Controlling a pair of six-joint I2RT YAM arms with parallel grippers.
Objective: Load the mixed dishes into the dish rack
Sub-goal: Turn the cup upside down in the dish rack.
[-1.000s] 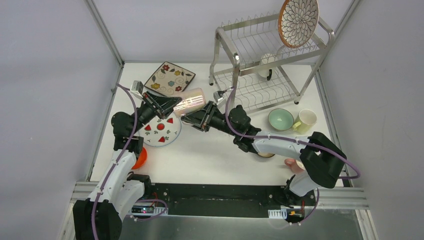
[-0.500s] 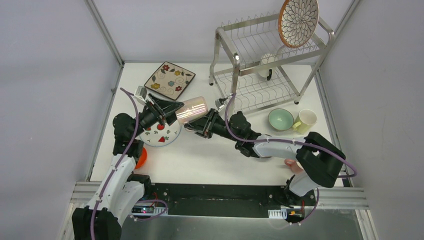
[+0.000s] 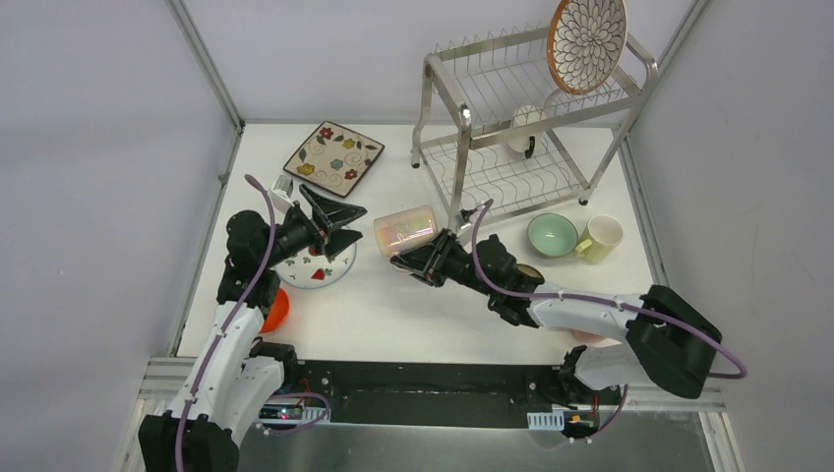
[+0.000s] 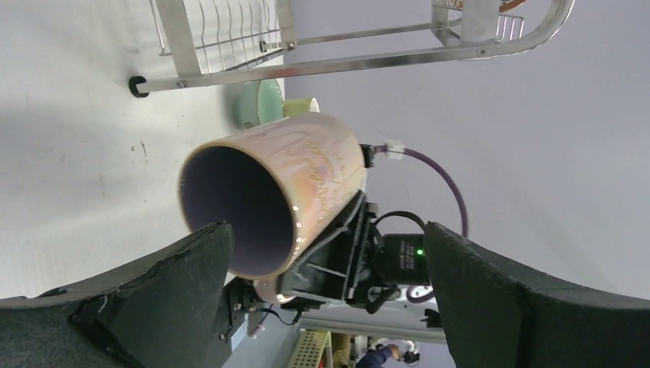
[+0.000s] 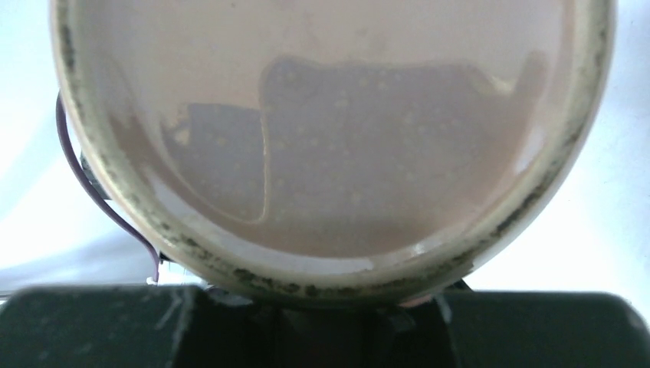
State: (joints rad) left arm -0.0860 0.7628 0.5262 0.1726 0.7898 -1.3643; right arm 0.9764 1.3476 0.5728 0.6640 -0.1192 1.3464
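A pink iridescent cup [image 3: 405, 229] hangs on its side above the table, and my right gripper [image 3: 425, 260] is shut on its handle. The cup's underside [image 5: 322, 115] fills the right wrist view above the right gripper [image 5: 322, 326]. My left gripper [image 3: 344, 228] stands open just left of the cup's mouth [image 4: 238, 211], with its fingers [image 4: 153, 299] apart from the rim. The dish rack [image 3: 442, 90] stands at the back right. It holds a round petal-pattern plate [image 3: 587, 41] on top and a white cup [image 3: 526, 126] on the lower tier.
A square floral plate [image 3: 334, 157] lies at the back left. A white strawberry plate [image 3: 317, 265] and an orange bowl [image 3: 276, 311] sit under the left arm. A mint bowl [image 3: 552, 235] and a pale cup [image 3: 602, 237] stand right of the rack's front. A brown bowl [image 3: 529, 271] peeks out by the right arm.
My left gripper has opened and let go of the pink cup, then drawn back a little. The right gripper keeps the cup and has carried it to the right.
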